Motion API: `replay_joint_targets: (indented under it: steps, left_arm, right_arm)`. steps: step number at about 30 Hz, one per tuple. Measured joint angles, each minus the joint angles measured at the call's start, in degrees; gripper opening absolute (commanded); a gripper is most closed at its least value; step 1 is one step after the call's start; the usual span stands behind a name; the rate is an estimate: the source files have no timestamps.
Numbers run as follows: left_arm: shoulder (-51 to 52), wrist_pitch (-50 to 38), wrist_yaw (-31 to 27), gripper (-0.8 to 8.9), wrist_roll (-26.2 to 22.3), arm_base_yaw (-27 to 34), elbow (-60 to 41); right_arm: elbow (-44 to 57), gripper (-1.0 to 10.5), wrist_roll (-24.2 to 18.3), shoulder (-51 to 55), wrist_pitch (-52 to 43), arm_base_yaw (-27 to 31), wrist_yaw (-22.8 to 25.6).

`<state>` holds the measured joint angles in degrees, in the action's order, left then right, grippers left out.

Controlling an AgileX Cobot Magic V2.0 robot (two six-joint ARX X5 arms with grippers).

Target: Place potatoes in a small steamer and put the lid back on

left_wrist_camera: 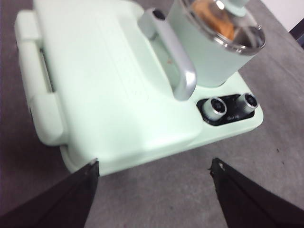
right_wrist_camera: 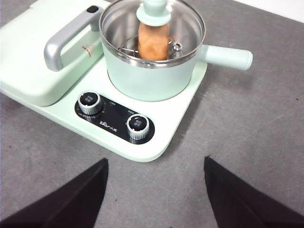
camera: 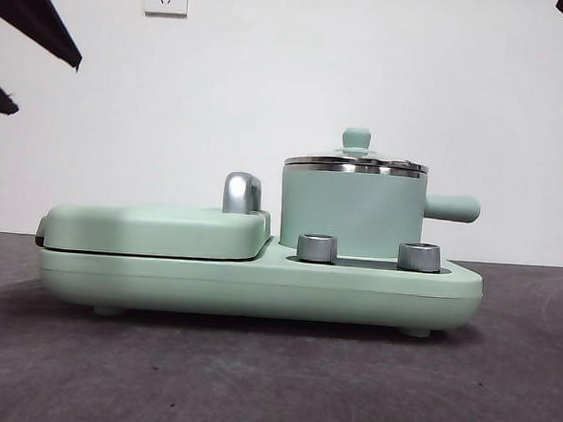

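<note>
The small steamer [camera: 350,213] [right_wrist_camera: 147,71] [left_wrist_camera: 204,52], a mint-green pot with a stubby side handle, stands on the right half of the cooker base [camera: 373,284]. Its glass lid [camera: 355,162] [right_wrist_camera: 178,21] [left_wrist_camera: 237,33] sits on the steel rim, mint knob on top. Through the glass I see the orange-brown potato [right_wrist_camera: 153,43] [left_wrist_camera: 216,16] inside. My left gripper [left_wrist_camera: 154,166] hovers open in front of the griddle side. My right gripper [right_wrist_camera: 156,164] hovers open in front of the knobs. Both are apart from the pot and hold nothing.
A flat mint-green griddle lid [camera: 156,227] [left_wrist_camera: 104,80] with a chrome handle [camera: 242,191] [right_wrist_camera: 66,40] covers the cooker's left half. Two steel knobs [camera: 318,247] [camera: 419,256] sit at the front. Black arm tips show at the top corners [camera: 35,14]. Grey table surrounds the cooker.
</note>
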<state>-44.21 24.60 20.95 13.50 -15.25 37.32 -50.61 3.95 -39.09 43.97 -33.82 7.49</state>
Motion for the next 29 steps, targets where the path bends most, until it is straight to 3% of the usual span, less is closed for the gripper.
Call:
replay_joint_targets:
  steps: [1, 2, 3, 21, 25, 29]
  left_arm:
    - [0.0, 0.35, 0.0, 1.36, 0.15, 0.0, 0.0]
    - [0.0, 0.33, 0.0, -0.44, 0.13, 0.0, 0.0]
    - [0.02, 0.35, 0.0, 0.15, 0.35, 0.0, 0.0]
    - [0.02, 0.39, 0.0, 0.07, 1.03, 0.0, 0.0]
    - [3.65, -2.14, -2.14, 0.07, -3.89, 0.96, -1.9]
    - [14.71, -12.9, -6.58, 0.07, -8.63, 6.01, -12.9]
  right_arm:
    - [0.0, 0.4, 0.04, 0.11, 0.02, 0.0, -0.02]
    - [0.0, 0.0, 0.35, 0.13, 0.04, 0.0, -0.02]
    - [0.0, 0.2, 0.28, 0.13, 0.0, 0.0, 0.02]
    - [0.0, 0.2, 0.31, 0.11, -0.96, -0.04, 0.02]
    - [0.0, 0.2, 0.31, 0.11, -0.96, -0.04, 0.02]
    - [0.0, 0.2, 0.31, 0.11, -0.96, -0.04, 0.02]
